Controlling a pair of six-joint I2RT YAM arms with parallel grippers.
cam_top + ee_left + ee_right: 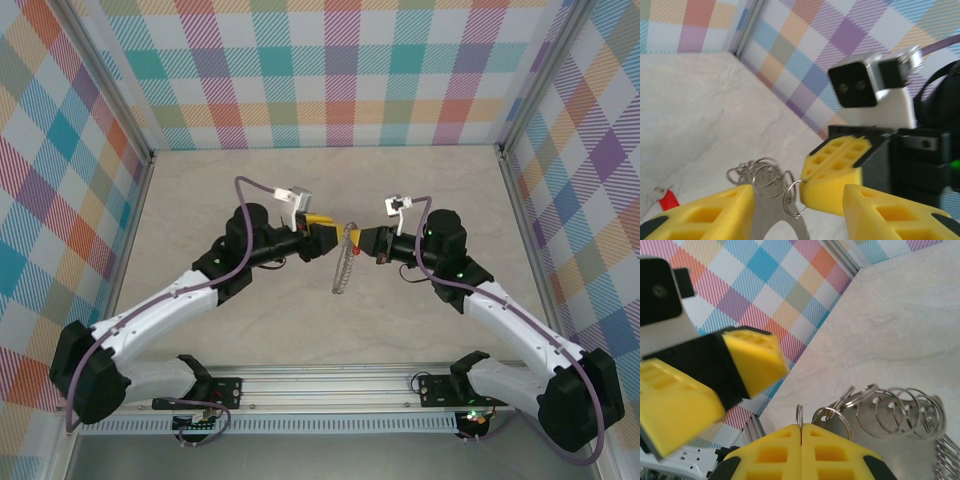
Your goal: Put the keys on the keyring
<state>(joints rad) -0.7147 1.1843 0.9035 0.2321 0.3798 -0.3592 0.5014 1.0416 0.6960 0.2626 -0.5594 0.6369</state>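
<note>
Where the arms meet in the top view, the ring (345,262) hangs as a loose silvery string between the left end effector (322,238) and the right end effector (364,238), above the pale worktop (300,330). A red speck beside it is probably the tag (383,262).

From the left wrist, the left end effector's yellow foam pads (705,215) stand apart. The ring's wire coils sit in the gap, and whether they touch a pad is unclear. Opposite, the right end effector is closed on one thin loop. The key (652,196), tiny and silver with its red plastic tag, lies flat on the worktop, apart from the ring.

From the right wrist, the right end effector's pads (770,455) are pressed together, a single wire loop nipped in their seam. Bright overlapping split rings trail away.

The likeliest failure is that slick wire slipping out of the soft foam under any tug, which would drop the ring. The dangling coils may also swing, and the flat key could skate on the smooth marbled surface.
</note>
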